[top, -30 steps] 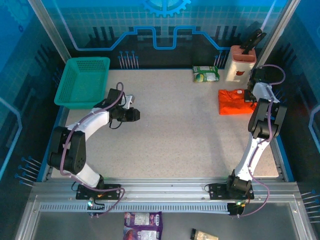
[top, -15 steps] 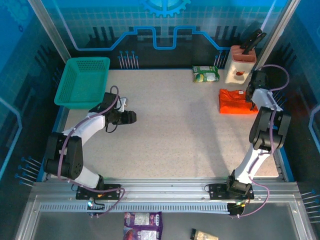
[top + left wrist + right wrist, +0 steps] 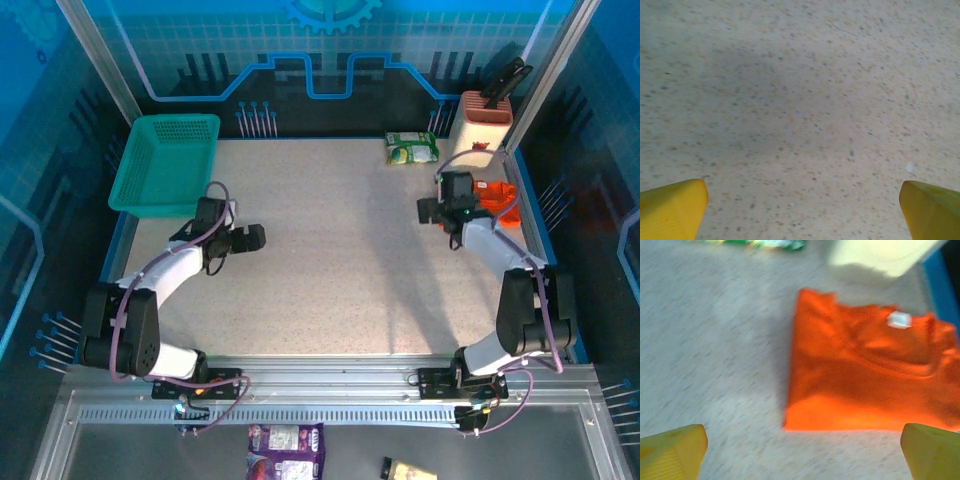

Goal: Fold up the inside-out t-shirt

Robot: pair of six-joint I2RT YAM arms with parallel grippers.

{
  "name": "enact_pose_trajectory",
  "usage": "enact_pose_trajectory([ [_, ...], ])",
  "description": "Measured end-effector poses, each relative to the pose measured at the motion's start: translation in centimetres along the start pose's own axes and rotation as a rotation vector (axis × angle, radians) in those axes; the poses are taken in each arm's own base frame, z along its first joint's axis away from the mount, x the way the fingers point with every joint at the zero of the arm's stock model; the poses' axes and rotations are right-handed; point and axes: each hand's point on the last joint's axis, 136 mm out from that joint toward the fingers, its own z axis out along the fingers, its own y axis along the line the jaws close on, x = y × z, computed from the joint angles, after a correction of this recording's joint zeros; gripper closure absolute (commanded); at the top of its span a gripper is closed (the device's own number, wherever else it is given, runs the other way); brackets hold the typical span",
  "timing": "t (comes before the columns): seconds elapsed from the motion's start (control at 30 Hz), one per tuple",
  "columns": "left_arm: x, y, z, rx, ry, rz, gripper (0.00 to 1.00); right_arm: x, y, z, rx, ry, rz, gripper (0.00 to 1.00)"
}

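Note:
The orange t-shirt [image 3: 498, 203] lies folded into a compact rectangle at the table's right edge, partly hidden behind my right arm in the top view. In the right wrist view the t-shirt [image 3: 865, 375] fills the right half, with a white label [image 3: 900, 319] at its collar. My right gripper [image 3: 437, 205] hangs just left of the shirt, open, with its yellow fingertips [image 3: 672, 450] wide apart and only table between them. My left gripper [image 3: 252, 237] is open over bare table at the left, its fingertips [image 3: 670, 207] far apart.
A teal mesh basket [image 3: 165, 160] stands at the back left. A green packet [image 3: 412, 148] lies at the back centre-right, beside a pale pink container [image 3: 482, 125] holding a black tool. The blue table rim [image 3: 535, 230] runs close to the right of the shirt.
My right arm has swung from the shirt's right side across to its left side. My left gripper has drawn back slightly to the left.

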Motion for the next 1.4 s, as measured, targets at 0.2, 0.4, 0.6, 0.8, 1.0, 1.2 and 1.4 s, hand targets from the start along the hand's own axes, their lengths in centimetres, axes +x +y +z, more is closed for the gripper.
enact_pose_trajectory([
  [0.2, -1.8, 1.4, -1.4, -0.068, -0.161, 0.043, 0.01, 5.0, 4.2, 0.4, -0.146, -0.057, -0.016, 0.00],
  [0.4, -0.7, 3.0, -0.2, -0.095, -0.268, 0.125, 0.01, 5.5, 5.0, 0.8, -0.177, -0.160, -0.019, 0.00],
  [0.6, -1.2, 3.3, 0.7, -0.050, -0.364, 0.143, 0.01, 3.6, 4.8, 0.0, -0.175, -0.347, -0.007, 0.00],
  [0.8, -3.9, 2.5, 0.3, 0.024, -0.503, 0.189, 0.01, 5.7, 4.1, 1.0, -0.199, -0.372, 0.038, 0.00],
  [1.0, -2.3, 4.0, 2.1, 0.037, -0.493, 0.173, 0.01, 4.5, 3.8, 0.6, -0.209, -0.423, 0.070, 0.00],
  [1.2, -3.0, 3.7, 1.8, 0.040, -0.519, 0.178, 0.01, 4.3, 3.6, 0.6, -0.205, -0.425, 0.081, 0.00],
  [1.4, -3.2, 3.8, 1.7, 0.034, -0.525, 0.177, 0.01, 4.3, 3.6, 0.6, -0.203, -0.425, 0.081, 0.00],
])
